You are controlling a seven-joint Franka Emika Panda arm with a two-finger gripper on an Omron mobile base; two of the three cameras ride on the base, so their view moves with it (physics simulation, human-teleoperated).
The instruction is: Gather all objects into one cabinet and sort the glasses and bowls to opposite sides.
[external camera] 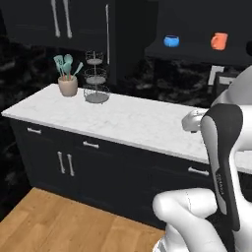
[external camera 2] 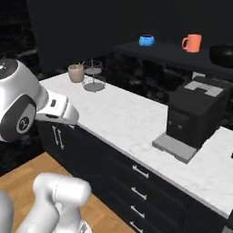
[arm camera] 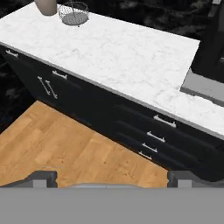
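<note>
From here I'd turn the base left, away from the shelf, keeping the arm as it is so nothing gets knocked. My gripper is held high, above the countertop's height, fingers spread wide and empty; everything sits far ahead of them. The black bowl, orange mug and blue bowl stand spaced along the shelf.
</note>
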